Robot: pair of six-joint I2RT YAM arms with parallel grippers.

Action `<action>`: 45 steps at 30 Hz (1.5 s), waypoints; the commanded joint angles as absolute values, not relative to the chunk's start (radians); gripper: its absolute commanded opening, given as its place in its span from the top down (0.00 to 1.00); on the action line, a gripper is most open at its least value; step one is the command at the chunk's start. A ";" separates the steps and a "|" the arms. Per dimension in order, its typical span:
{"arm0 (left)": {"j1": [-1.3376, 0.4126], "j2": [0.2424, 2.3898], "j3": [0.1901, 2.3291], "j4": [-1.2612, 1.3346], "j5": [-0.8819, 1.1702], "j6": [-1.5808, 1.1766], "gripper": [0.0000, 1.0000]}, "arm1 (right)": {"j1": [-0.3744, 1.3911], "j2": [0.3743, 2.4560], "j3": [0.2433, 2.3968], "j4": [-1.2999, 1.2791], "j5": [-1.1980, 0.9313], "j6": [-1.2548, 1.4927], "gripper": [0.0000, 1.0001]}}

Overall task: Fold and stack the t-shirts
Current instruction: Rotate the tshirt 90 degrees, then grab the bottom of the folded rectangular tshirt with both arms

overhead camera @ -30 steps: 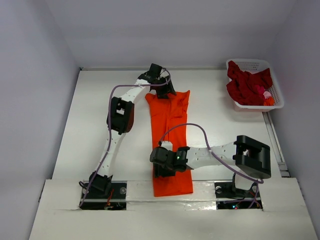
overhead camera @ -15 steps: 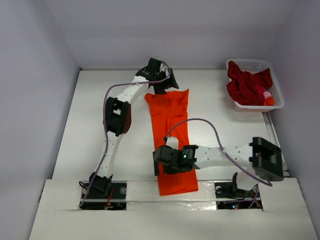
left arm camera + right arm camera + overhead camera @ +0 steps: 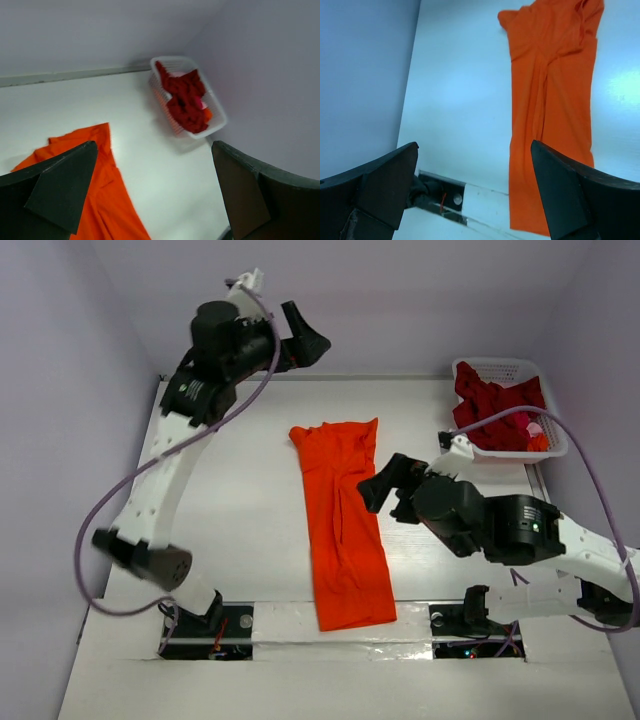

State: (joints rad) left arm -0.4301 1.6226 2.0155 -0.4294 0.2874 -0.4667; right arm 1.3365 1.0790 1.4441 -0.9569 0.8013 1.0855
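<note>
Orange shirt: the bright orange fabric t-shirt (image 3: 343, 525) lies flat in the middle of the white table (image 3: 230, 510), folded into a long narrow strip.
Red shirts: the dark red fabric t-shirts (image 3: 495, 410) are heaped in the white plastic lattice basket (image 3: 556, 435) at the far right corner.
Left gripper: the left gripper (image 3: 312, 335) hangs high over the far left side, jaws wide apart, holding nothing.
Right gripper: the right gripper (image 3: 385, 483) hangs just right of the strip, jaws wide apart, empty.
</note>
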 commanded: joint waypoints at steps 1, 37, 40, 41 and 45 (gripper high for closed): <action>-0.425 1.507 1.848 -0.351 0.357 -0.532 0.01 | 1.342 1.101 1.471 -1.002 0.936 1.023 0.00; -0.577 0.496 0.447 -0.553 0.629 -0.957 0.02 | 1.293 0.818 0.870 -0.979 0.198 1.200 0.05; -0.598 0.329 0.391 -0.575 0.575 -1.107 0.06 | 1.293 0.758 0.752 -0.937 0.100 1.218 0.08; -0.598 0.309 0.393 -0.580 0.569 -1.129 0.06 | 1.293 0.721 0.729 -0.939 0.075 1.226 0.09; -0.607 0.414 0.466 -0.598 0.545 -1.064 0.08 | 1.293 0.614 0.706 -1.025 0.077 1.252 0.09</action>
State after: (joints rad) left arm -0.5987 0.3317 0.4046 -0.6373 0.5644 -1.0428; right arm 1.2968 0.6949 0.7029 -1.0218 0.1207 1.2343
